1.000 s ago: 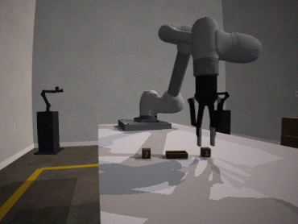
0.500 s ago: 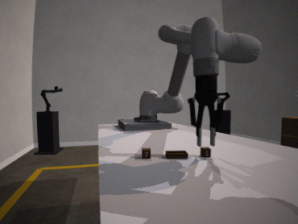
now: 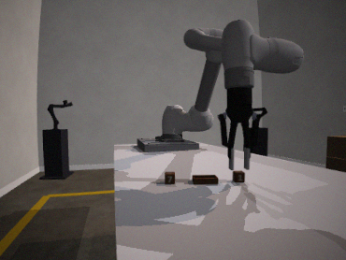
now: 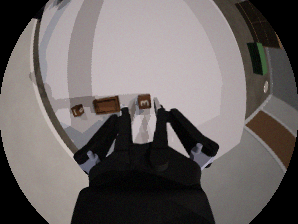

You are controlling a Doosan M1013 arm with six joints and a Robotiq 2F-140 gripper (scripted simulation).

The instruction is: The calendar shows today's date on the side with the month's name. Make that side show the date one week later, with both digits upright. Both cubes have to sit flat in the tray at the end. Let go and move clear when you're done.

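A small brown tray (image 3: 205, 180) lies empty on the white table. A brown cube showing 7 (image 3: 169, 178) sits on the table left of the tray. A second brown cube showing 1 (image 3: 238, 176) sits on the table right of the tray. My gripper (image 3: 238, 164) hangs pointing down just above the right cube, its fingers partly apart with nothing between them. In the wrist view the fingers frame the right cube (image 4: 144, 102), with the tray (image 4: 107, 104) and the other cube (image 4: 79, 110) to its left.
The arm's base plate (image 3: 168, 144) stands at the back of the table. The table's left edge runs close to the 7 cube. A black pedestal with a small arm (image 3: 56, 151) stands on the floor at left. A brown box (image 3: 337, 151) is at the right edge.
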